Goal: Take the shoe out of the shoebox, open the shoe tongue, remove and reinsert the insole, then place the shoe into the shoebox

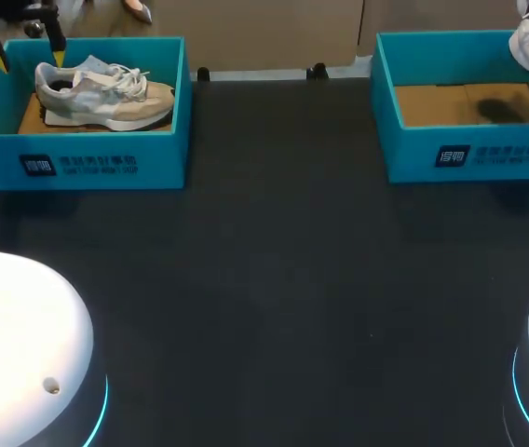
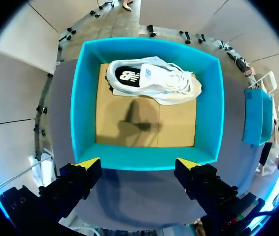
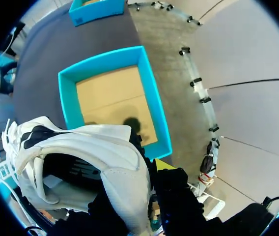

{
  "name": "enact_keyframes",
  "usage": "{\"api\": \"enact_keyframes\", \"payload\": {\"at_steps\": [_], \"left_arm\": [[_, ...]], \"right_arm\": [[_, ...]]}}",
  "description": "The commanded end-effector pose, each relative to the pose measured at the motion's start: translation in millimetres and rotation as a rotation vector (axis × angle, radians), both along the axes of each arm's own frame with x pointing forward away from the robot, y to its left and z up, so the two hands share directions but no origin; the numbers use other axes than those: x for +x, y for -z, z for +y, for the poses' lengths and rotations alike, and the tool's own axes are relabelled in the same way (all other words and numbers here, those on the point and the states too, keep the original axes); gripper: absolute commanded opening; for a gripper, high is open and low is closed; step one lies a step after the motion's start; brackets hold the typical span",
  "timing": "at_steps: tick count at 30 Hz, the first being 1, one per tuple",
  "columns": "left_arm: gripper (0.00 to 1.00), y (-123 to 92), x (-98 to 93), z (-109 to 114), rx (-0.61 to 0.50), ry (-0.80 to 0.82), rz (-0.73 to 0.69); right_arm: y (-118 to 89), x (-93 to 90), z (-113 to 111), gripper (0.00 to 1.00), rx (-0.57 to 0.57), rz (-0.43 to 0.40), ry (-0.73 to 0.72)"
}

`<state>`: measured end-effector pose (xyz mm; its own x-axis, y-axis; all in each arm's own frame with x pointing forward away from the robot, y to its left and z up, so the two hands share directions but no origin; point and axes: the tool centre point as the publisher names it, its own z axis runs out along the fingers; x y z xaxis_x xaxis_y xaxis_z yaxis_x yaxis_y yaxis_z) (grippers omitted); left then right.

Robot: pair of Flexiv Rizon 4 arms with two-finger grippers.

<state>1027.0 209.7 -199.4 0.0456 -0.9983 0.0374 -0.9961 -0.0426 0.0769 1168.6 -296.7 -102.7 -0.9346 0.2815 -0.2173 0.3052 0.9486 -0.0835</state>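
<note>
My left gripper (image 2: 138,164) hangs wide open and empty over the left teal cardboard shoebox (image 1: 167,149), likely ready for the grey-white laced sneaker (image 1: 106,93) inside, while my right gripper (image 3: 147,164) clamps a white sneaker (image 3: 105,147) clear above the empty right teal shoebox (image 1: 413,154).

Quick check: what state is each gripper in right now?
Left gripper: open, empty.
Right gripper: closed on a shoe.

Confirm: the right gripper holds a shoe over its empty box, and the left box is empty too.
No: the left box holds a shoe, per the left wrist view. The right gripper does hold the other shoe over its empty box.
</note>
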Motion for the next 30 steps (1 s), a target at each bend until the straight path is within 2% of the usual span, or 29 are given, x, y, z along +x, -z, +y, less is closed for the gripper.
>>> {"api": "enact_keyframes", "payload": {"at_steps": [1, 6, 9, 14, 22, 30], "left_arm": [[1.00, 1, -3.5, 2, -0.007, 0.015, -0.007], [1.00, 1, -2.6, 2, -0.006, 0.024, 0.001], [1.00, 1, -3.9, 2, -0.007, 0.051, -0.001], [1.00, 0, 2.4, 3, -0.018, 0.049, 0.002], [1.00, 1, 32.3, 4, -0.004, 0.008, 0.015], [1.00, -3, 33.6, 3, -0.006, 0.050, -0.010]], "right_arm": [[-2, 5.7, -4, 0.00, 0.002, 0.026, 0.060], [1, 7.5, -13, 0.00, 0.020, 0.044, 0.185], [4, 4.6, -22, 0.00, 0.039, 0.080, 0.336], [16, -6.3, -40, 0.00, 0.138, 0.123, 0.573], [16, -6.3, -40, 0.00, 0.138, 0.123, 0.573], [16, -6.3, -40, 0.00, 0.138, 0.123, 0.573]]}}
